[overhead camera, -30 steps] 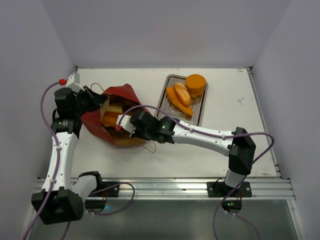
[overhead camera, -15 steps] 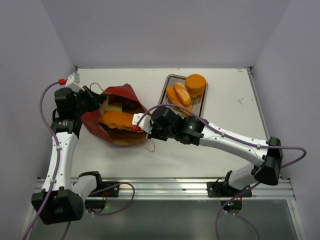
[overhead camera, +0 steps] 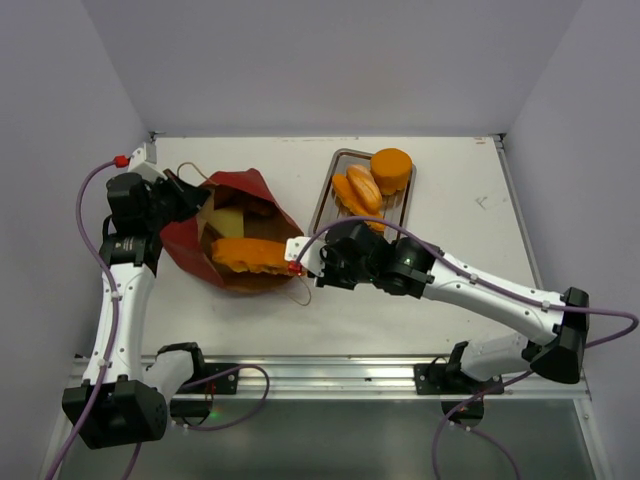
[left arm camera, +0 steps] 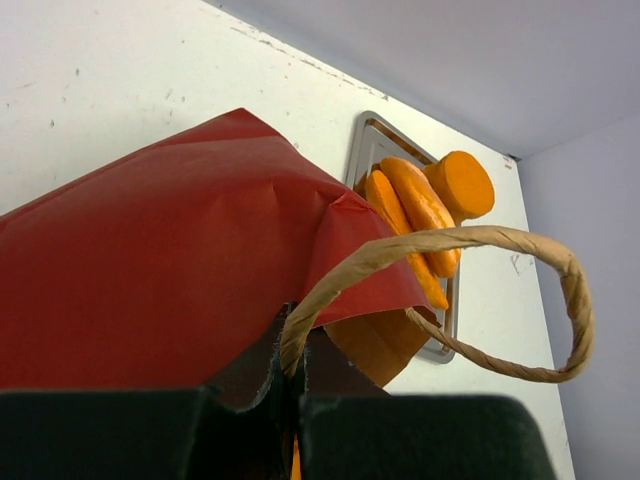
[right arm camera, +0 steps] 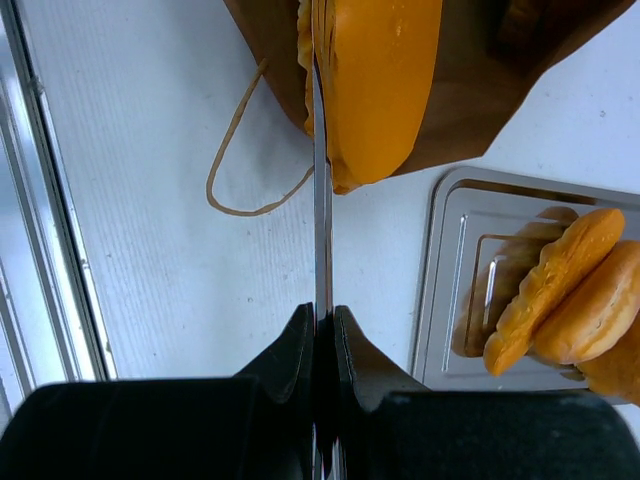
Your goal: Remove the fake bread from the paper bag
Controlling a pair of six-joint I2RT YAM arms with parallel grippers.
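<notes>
Nearest, the right fingers (overhead camera: 297, 257) are pressed together on a thin metal tool that reaches to the flat orange slab (overhead camera: 245, 252). The slab lies across the mouth of the paper bag (overhead camera: 240, 185), its right end just past the rim. The red bag lies on its side at the left of the table (overhead camera: 470, 180). Farther back, the left fingers (overhead camera: 196, 203) are clamped on the bag's far-left rim, beside a cord handle (left arm camera: 470, 236). At the far right, a metal tray (overhead camera: 392, 226) holds the round bun (overhead camera: 391, 170) and longer bread pieces (overhead camera: 360, 190).

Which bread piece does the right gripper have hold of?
The flat orange slab in the mouth of the paper bag, held by the thin metal tool in the right gripper; the other orange pieces lie on the metal tray.
</notes>
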